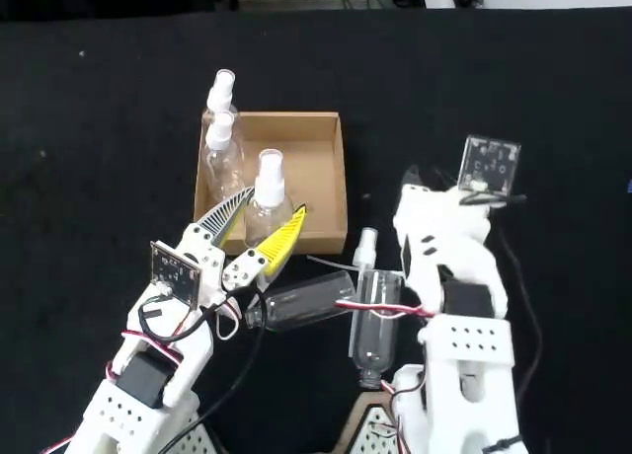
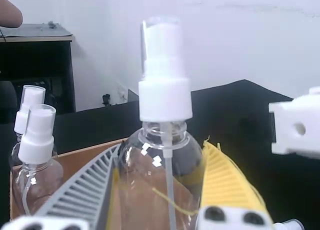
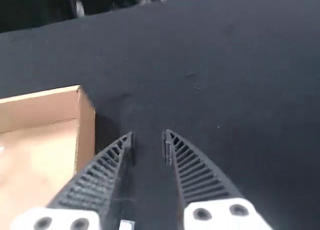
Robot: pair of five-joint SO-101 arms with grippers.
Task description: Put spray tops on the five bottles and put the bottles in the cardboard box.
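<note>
Clear bottle (image 1: 263,217), white spray top (image 1: 270,170); tan cardboard box (image 1: 318,158); black table (image 1: 99,128); left gripper (image 1: 275,201) at seven o'clock, yellow and ribbed grey.

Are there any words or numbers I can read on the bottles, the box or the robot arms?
No words or numbers can be read anywhere.
Bottle held in the left tool: clear, no label.
Other bottles: clear, no label.
Cardboard box: plain, no print.
Small boards on the arms: any marks are too small to read.
</note>
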